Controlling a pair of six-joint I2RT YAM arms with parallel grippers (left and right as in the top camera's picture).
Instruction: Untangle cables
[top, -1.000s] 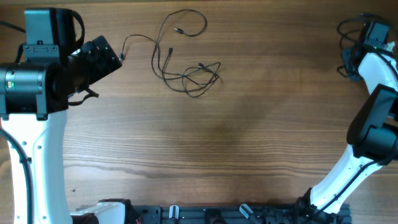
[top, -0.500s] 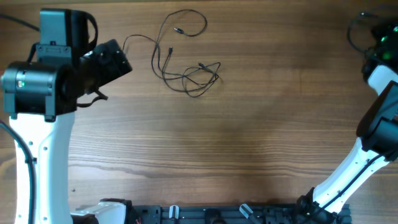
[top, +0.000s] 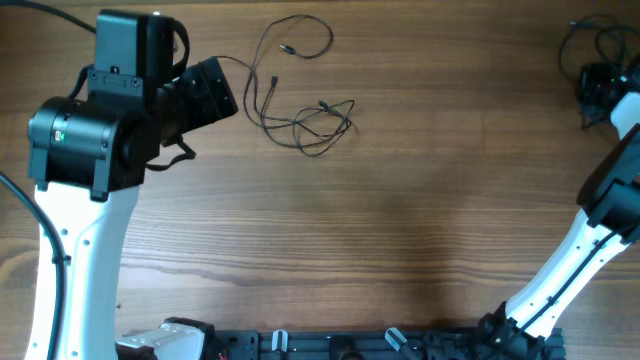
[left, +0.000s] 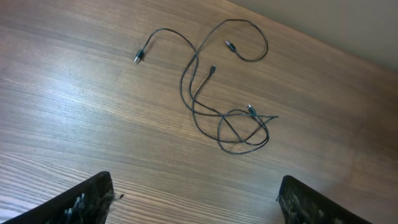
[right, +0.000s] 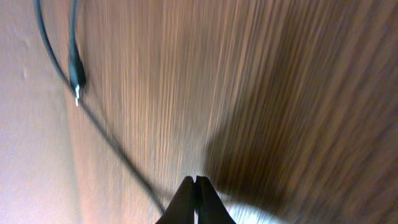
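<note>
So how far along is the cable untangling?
Done: one black cable lies apart near the right gripper, which is shut; whether it pinches that cable is unclear. In hand: nothing for the left gripper, open and facing the tangle. Left: that whole knot of looped cables.

Thin black cables (left: 219, 115) lie on the wooden desk (left: 93, 137), looped loosely at the far end and knotted into a small tangle (left: 244, 129) nearer right. One plug (left: 138, 57) trails off alone to the left. The two dark fingers (left: 87, 200) sit spread wide at the bottom corners, well short of the cables.
</note>
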